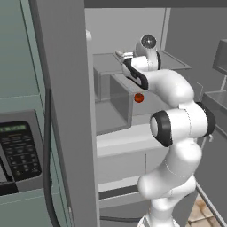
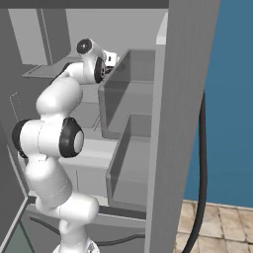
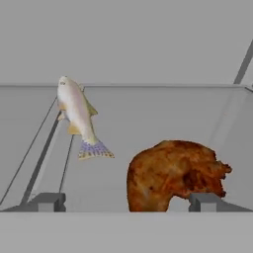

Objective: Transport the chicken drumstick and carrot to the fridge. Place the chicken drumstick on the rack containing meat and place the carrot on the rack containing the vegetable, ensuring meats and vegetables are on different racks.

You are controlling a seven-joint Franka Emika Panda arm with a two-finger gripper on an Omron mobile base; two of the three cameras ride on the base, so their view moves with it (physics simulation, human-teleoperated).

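Two small dark fingertips [image 3: 47, 201] stand far apart at the bottom of the hand view, so the two-finger gripper [image 3: 127, 202] is spread wide. Between them sits the reddish-brown cooked chicken drumstick [image 3: 170, 174], close to the right tip; I cannot tell if it touches that tip. It rests on a flat pale grey shelf [image 3: 148, 123] inside the tall grey-steel fridge [image 1: 66, 111]. To its left on the same shelf, well apart, is a silvery white fish [image 3: 76, 116] with a bluish spotted tail. From the left base view, the white arm [image 1: 177, 124] reaches up into the fridge, and a small round orange-red thing [image 1: 138, 98], maybe a vegetable, sits on a lower shelf.
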